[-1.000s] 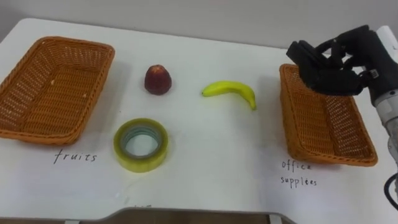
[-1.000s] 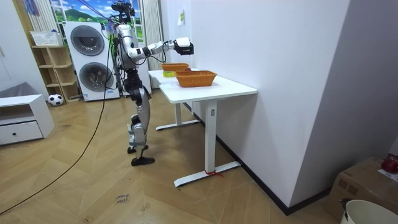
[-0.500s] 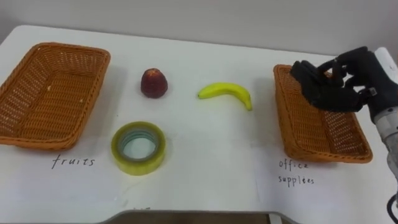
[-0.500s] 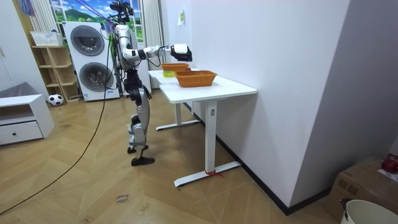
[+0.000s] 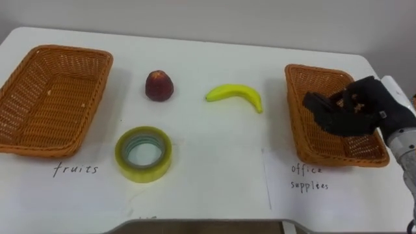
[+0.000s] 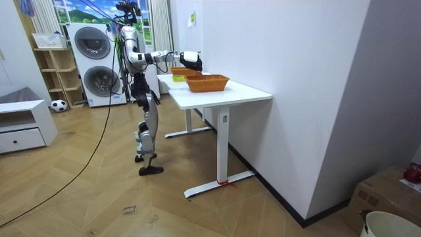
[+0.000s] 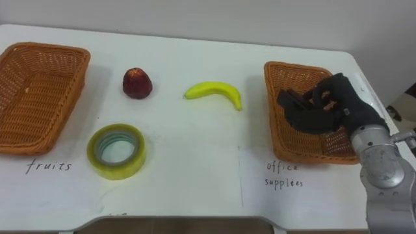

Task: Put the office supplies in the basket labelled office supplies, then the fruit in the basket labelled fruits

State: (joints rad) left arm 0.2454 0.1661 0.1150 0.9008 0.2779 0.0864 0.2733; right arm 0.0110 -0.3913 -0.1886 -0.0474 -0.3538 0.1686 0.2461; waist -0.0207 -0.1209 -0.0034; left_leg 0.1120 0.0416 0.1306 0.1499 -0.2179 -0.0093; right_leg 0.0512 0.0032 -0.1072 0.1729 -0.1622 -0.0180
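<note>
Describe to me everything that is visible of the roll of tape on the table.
The roll of tape is a wide, thick ring of glossy yellowish tape that looks partly see-through, with a pale greenish inner core. It lies flat on the white table, its hole facing up. It sits in front of the red fruit, just right of the left basket and apart from both. It touches nothing but the table.

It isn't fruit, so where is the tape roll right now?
In the left eye view the tape roll lies flat on the table, left of centre, by the near corner of the left basket, just below the red fruit.
</note>
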